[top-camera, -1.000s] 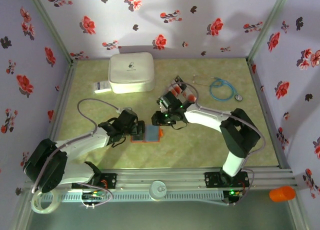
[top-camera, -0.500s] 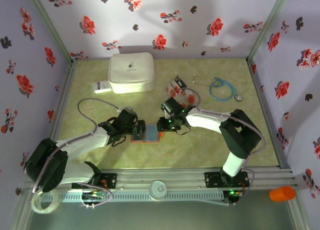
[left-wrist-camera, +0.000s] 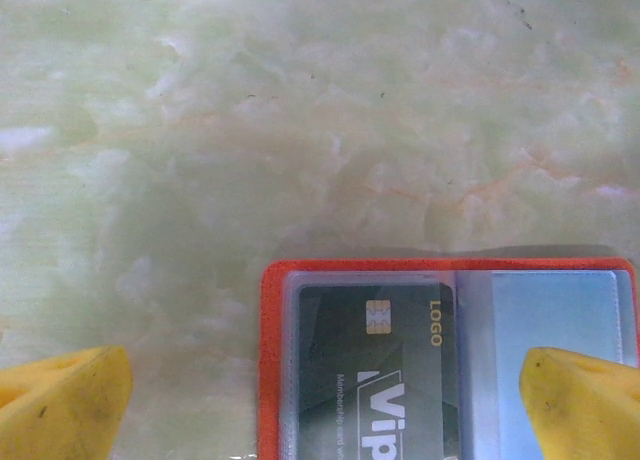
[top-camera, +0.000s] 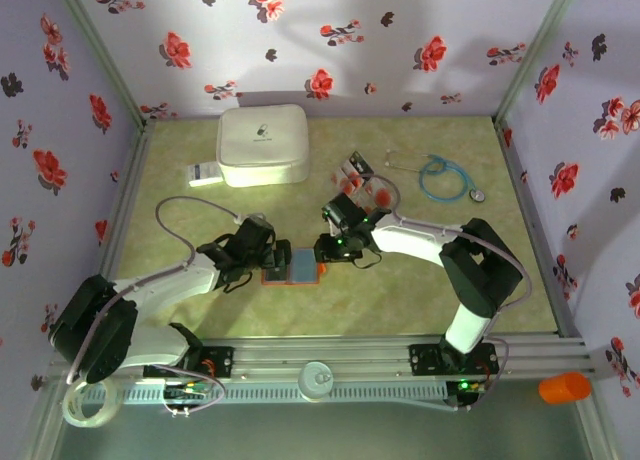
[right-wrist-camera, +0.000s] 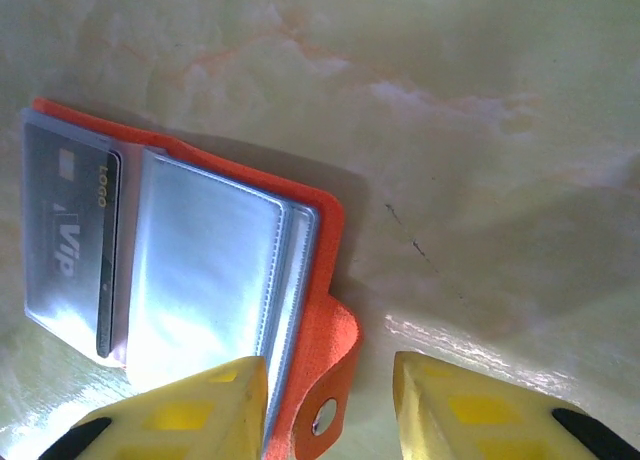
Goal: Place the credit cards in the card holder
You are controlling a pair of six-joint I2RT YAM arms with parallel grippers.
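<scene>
Card holder (right-wrist-camera: 335, 300) lying open on the worktop (left-wrist-camera: 300, 100), one credit card (left-wrist-camera: 375, 370) sleeved inside; left fingers (left-wrist-camera: 60, 405) released wide astride it, right fingers (right-wrist-camera: 470, 410) parted loosely around its tab (right-wrist-camera: 338, 375).

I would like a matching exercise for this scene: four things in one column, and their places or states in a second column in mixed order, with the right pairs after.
Things:
1. card holder
2. white case
3. stethoscope
4. dark VIP card

Places or states:
A. back right of the table
B. inside a clear pocket
C. back left of the table
D. lying open, in the near half of the table

Pairs: 1-D, 2-C, 3-A, 4-B.
</scene>
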